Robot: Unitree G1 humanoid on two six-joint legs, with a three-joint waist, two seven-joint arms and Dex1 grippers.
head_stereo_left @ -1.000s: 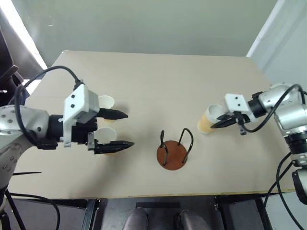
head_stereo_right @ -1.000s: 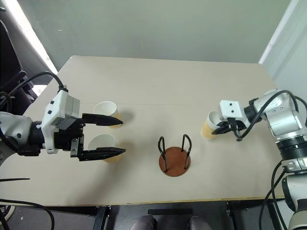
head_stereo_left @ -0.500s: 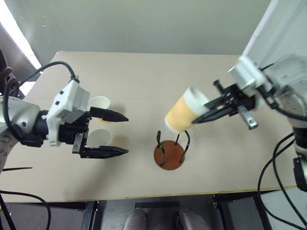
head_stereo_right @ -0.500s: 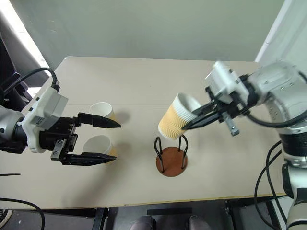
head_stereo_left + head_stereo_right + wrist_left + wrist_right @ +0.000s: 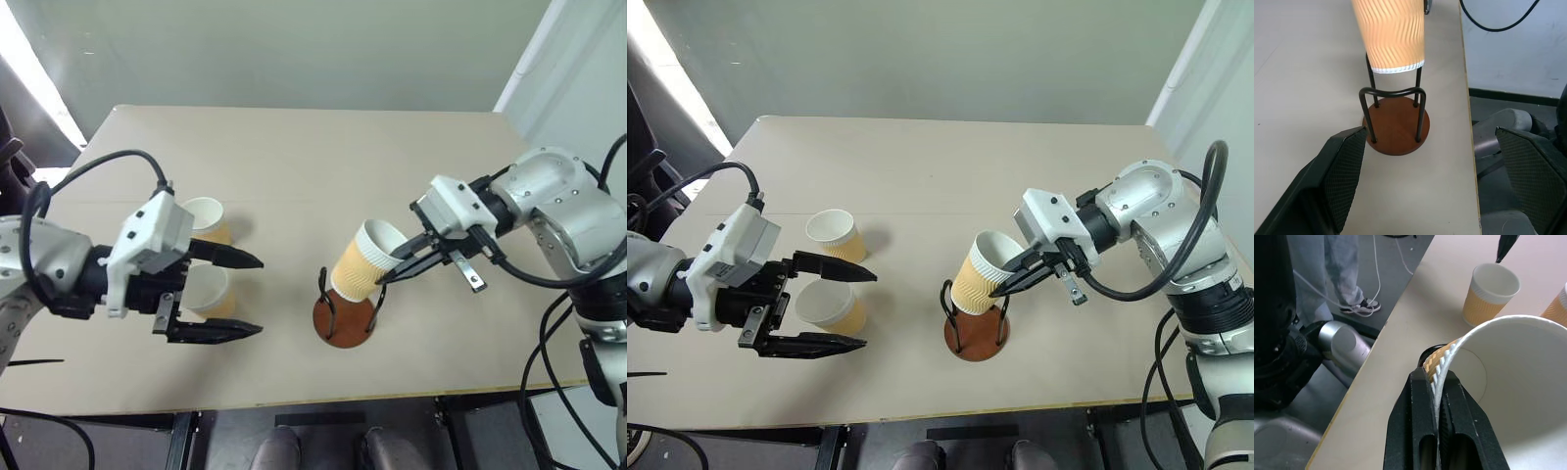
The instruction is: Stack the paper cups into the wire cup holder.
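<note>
The right end effector pinches the rim of a tilted cup, one finger inside and one outside. Just below that cup stands the wire holder on the bench, the cup's bottom between the tops of its loops, above the disc base. The left end effector is spread wide and holds nothing. A second cup stands on the bench, lower than its fingers, and a third just beyond that cup.
</note>
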